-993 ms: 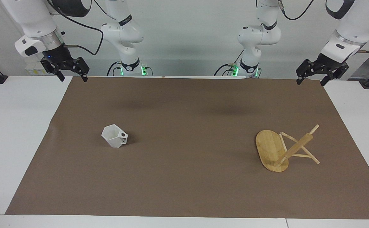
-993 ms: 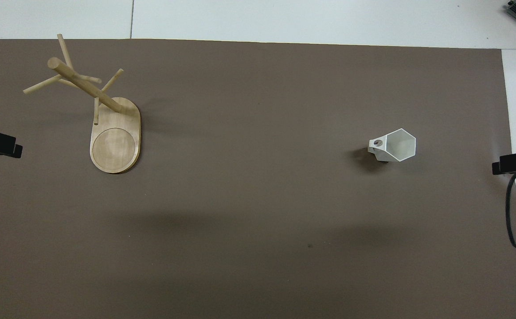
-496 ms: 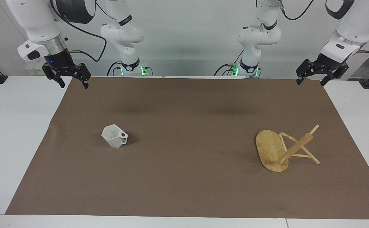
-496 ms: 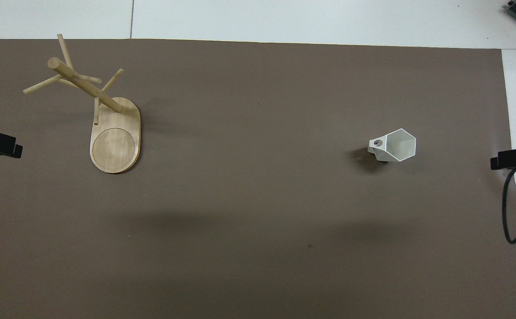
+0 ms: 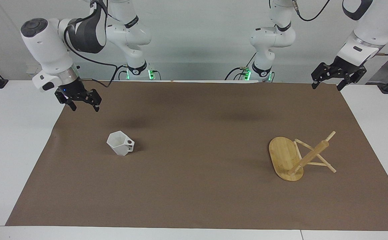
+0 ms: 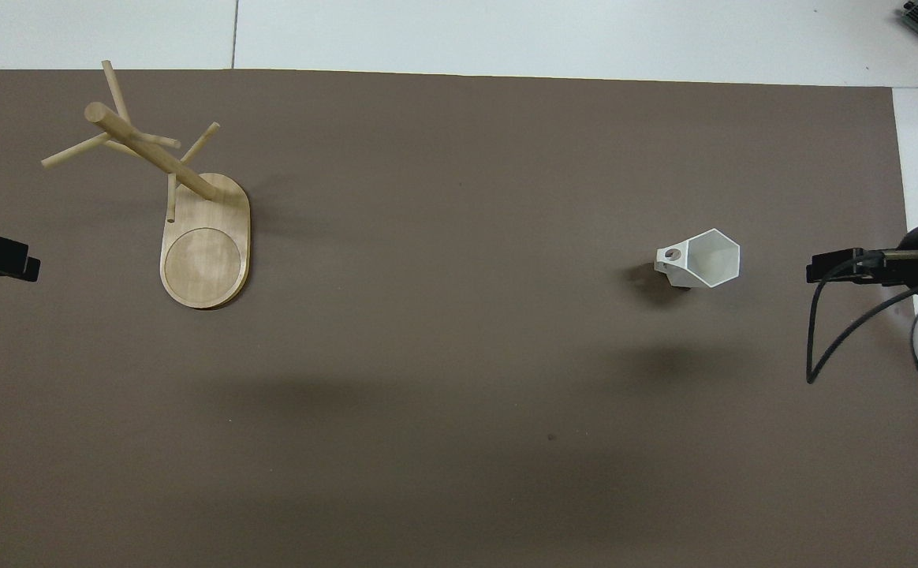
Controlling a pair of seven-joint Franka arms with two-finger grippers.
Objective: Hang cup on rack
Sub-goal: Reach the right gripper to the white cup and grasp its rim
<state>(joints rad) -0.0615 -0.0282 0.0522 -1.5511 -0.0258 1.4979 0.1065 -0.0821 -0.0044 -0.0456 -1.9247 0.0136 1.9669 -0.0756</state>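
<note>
On the brown mat (image 5: 194, 200), toward the right arm's end, stands one white cup (image 5: 120, 143), upright, its pierced handle turned toward the middle. One bamboo rack (image 5: 294, 158) stands well apart from it at the left arm's end, six thin pegs visible off its post. Two grippers: the right gripper (image 5: 83, 107) hangs spread over the mat's edge, holding nothing; the left gripper (image 5: 325, 85) waits spread above its corner. No readable writing shows.

Brown mat (image 5: 197, 193) covers white table (image 5: 14, 150).
</note>
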